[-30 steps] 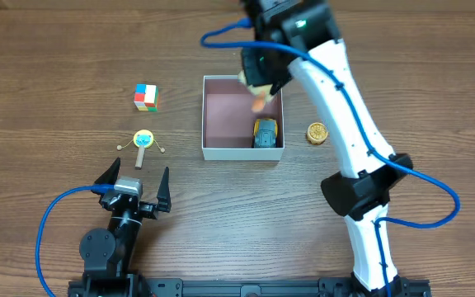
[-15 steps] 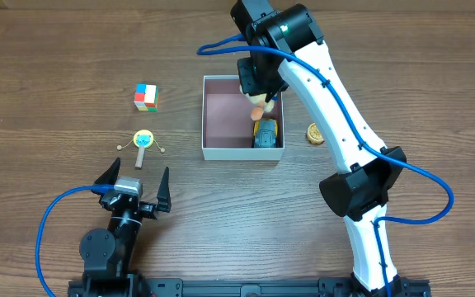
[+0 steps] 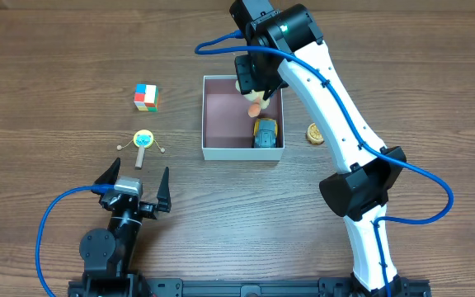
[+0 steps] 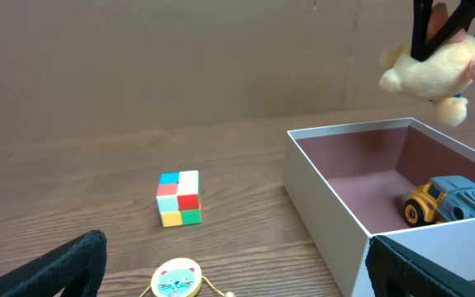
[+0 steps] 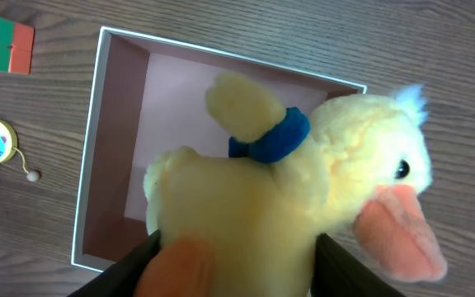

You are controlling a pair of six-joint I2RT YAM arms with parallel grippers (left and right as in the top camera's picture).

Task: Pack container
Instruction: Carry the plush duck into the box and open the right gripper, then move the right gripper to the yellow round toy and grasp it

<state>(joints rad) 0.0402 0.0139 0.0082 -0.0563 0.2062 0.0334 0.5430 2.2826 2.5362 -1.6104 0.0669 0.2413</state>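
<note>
While the right gripper [image 3: 255,87] clamps a yellow plush duck [image 5: 254,198] above it, the square white-walled, pink-floored container [image 3: 221,111] sits at frame centre; the left gripper [image 3: 135,183] rests spread open, lower left.

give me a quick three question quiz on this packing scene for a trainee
1. True or false: the toy truck already lies inside the container.
2. What does the right gripper hold? A plush duck, B toy truck, C nothing.
3. Fill in: the left gripper has its jaws ___, holding nothing.
Key: 1 true; 2 A; 3 open.
</note>
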